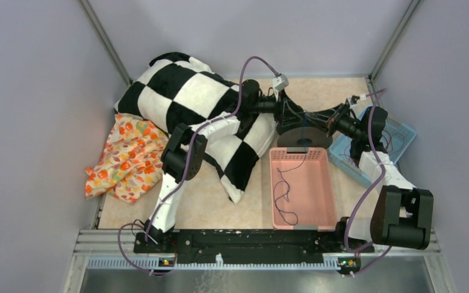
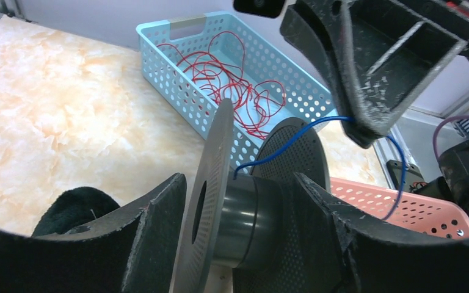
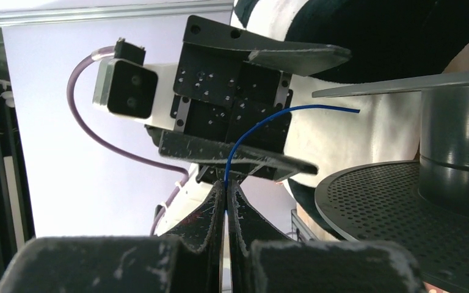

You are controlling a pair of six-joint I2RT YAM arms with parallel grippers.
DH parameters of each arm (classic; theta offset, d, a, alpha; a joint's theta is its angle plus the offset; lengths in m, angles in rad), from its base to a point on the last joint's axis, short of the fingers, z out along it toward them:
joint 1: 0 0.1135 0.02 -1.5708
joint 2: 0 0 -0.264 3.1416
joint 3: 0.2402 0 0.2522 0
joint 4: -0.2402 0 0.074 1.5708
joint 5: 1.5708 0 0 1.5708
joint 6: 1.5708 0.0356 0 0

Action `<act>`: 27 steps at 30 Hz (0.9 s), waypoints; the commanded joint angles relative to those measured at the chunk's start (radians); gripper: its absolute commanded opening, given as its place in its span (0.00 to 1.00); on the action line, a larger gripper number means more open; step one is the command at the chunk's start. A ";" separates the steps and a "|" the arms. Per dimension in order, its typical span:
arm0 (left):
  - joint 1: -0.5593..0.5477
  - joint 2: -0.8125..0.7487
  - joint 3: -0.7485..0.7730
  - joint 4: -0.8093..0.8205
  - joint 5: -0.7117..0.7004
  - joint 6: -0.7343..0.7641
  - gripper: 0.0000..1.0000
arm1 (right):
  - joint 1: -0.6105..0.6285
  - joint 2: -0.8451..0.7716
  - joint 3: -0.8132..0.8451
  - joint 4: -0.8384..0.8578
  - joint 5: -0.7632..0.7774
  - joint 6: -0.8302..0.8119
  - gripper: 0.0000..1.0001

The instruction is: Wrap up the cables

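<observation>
On the lavender-walled marbled table [image 1: 220,207], the cable [image 3: 244,137] is being pinched beside the reel [image 2: 247,217] by the clenched right gripper [image 3: 226,186], the cable's free end being straddled by the parted left gripper [image 2: 239,178].

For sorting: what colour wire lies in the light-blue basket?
It's red; the wire shows best in left wrist view.

At centre frame you see the spool [image 1: 304,137], the lower basket [image 1: 315,196] just beneath holding the cable [image 1: 276,194], the right basket [image 1: 405,130] beside, and the pillow [image 1: 183,97] upper left.
</observation>
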 commanded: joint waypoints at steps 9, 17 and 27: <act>-0.027 0.015 0.027 0.091 -0.114 0.066 0.62 | -0.007 -0.006 -0.027 0.061 -0.005 0.029 0.00; -0.033 0.030 0.010 0.142 -0.119 0.041 0.58 | -0.006 -0.005 -0.073 0.095 0.002 0.066 0.00; -0.035 0.051 0.019 0.146 -0.118 0.043 0.48 | -0.006 0.017 -0.084 0.152 0.000 0.119 0.00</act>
